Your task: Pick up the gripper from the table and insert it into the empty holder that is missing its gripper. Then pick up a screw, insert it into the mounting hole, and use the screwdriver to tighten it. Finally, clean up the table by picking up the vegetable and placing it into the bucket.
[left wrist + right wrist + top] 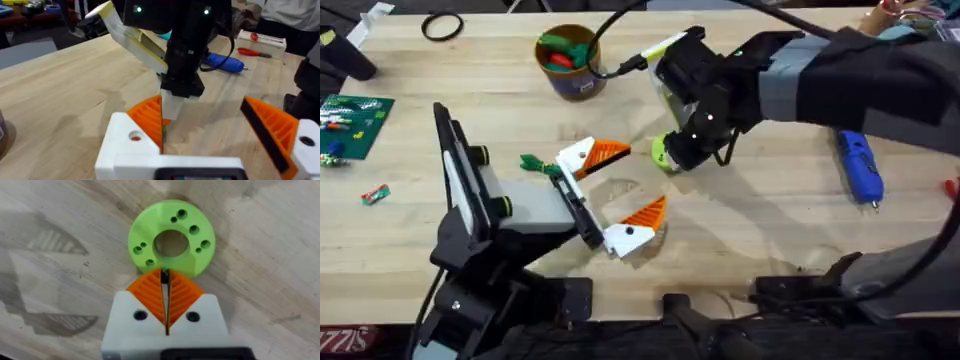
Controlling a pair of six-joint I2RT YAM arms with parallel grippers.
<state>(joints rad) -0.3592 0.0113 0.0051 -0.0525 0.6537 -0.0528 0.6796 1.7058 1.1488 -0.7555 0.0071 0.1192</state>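
1. We see the right gripper (165,287) with its 2 orange pads pressed together, just a thin dark seam between them, and nothing clamped in that seam.
2. Its closed tip sits at the edge of the lime-green gripper piece (171,239); we think the tip touches the rim, though from straight above we cannot be sure of contact.
3. That green piece lies flat on the table (770,230), face up, showing a large centre hole and several small holes around it.
4. From overhead, the green piece (663,153) rests near the middle of the table, under the right gripper (672,152).
5. The left gripper (628,187) has its jaws spread wide, holding nothing, its 2 orange-padded fingers (607,151) well apart and low over the wood.
6. In the left wrist view, the right gripper (170,107) comes down between the left fingers (272,125), close beside one of them.
7. The dark-green vegetable (536,163) lies on the table just beside the left gripper.
8. The bucket (569,62) stands at the far side, with red and green toys inside it.
9. The blue screwdriver (859,166) lies on the table to the right, well apart from both grippers.
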